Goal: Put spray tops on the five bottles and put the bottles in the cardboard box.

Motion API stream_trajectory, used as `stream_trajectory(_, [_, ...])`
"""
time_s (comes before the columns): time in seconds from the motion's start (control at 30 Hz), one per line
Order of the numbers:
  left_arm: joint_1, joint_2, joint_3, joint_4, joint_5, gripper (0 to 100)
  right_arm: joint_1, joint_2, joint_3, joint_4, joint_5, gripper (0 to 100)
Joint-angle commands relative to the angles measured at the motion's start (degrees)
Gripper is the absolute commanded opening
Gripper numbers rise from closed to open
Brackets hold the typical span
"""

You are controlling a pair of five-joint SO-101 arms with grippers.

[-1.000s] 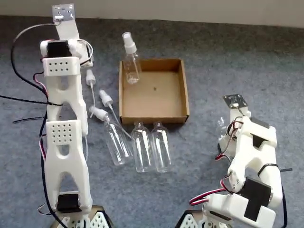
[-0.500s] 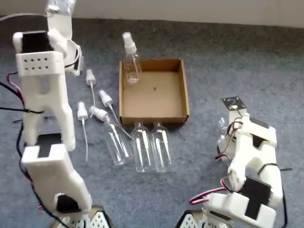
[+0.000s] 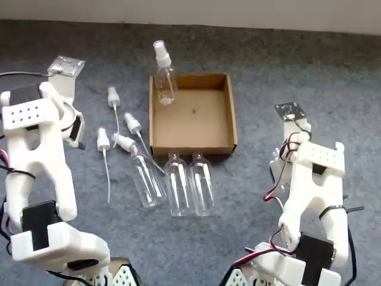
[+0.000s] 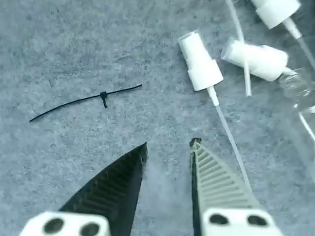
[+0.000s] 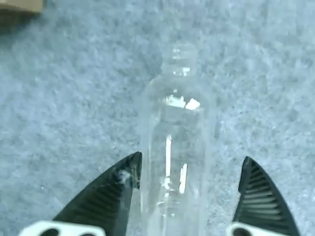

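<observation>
Left end effector (image 4: 170, 145) has withdrawn, narrowly open, to a spray top (image 4: 199, 66). Right end effector (image 5: 191, 162) gapes wide astride a bottle (image 5: 174, 123), ready for capping.

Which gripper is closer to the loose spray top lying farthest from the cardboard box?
Left. The left gripper sits open just short of that spray top, beside its tube. The right gripper straddles a capless bottle past the cardboard box.

1. I saw soft, uneven light over the carpet (image 3: 297, 71); the far strip by the wall looked dim.
2. Shadows inside the box (image 3: 196, 126) walls were faint and short.
3. Small white glints sat on the bottle (image 5: 174, 142) in my right wrist view.
</observation>
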Motion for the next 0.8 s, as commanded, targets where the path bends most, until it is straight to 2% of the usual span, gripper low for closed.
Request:
stream_trajectory(0.0, [-2.0, -2.9, 4.8, -3.5, -1.9, 14, -3.6, -2.3, -3.9, -1.7, -1.0, 26.9])
stream_trajectory(0.17, [-2.7, -3.0, 7.4, -3.6, -3.0, 14, -4.6, -1.0, -3.7, -6.5, -1.0, 26.8])
stream_trajectory(0.3, [-2.6, -3.1, 9.6, -3.9, -3.1, 14, -6.1, 6.6, -6.1, -5.6, -1.0, 26.8])
stream_trajectory(0.5, [-3.6, -3.1, 13.3, -8.5, -3.1, 14, -6.6, 15.9, -11.9, -1.4, -1.1, 26.5])
stream_trajectory(0.77, [-3.6, -2.6, 17.2, -14.4, -3.1, 14, -6.5, 17.6, -13.1, -1.5, -1.1, 6.7])
